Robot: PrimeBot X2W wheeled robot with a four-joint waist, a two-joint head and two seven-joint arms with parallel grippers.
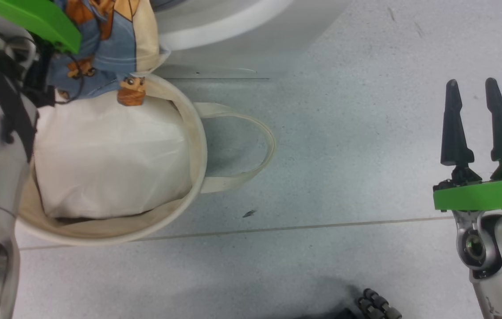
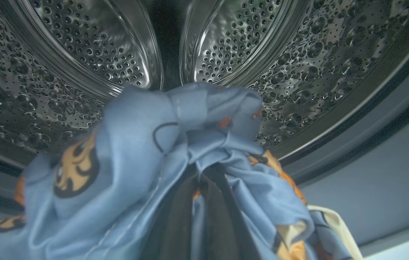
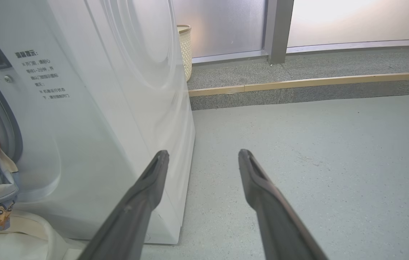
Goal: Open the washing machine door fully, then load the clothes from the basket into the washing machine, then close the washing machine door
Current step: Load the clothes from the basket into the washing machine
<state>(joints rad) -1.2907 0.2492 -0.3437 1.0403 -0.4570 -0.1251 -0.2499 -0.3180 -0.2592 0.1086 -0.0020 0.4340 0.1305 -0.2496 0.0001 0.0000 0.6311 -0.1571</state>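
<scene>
Left gripper [image 2: 204, 177] pinches the clothes [image 2: 135, 151] tight at the washer [image 2: 298, 72] mouth.
The clothes hang down over the basket [image 1: 197, 146]. If dropped too soon, they may slip out or catch on the washer's edge. Right gripper [image 1: 472, 84] is spread wide and holds nothing. Cloth hides the left fingertips.

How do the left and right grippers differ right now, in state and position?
The left gripper is shut on the clothes; the right gripper is open and holds nothing. The left gripper points into the washing machine drum; the right gripper points over the floor beside it. Both have two long dark fingers.
</scene>
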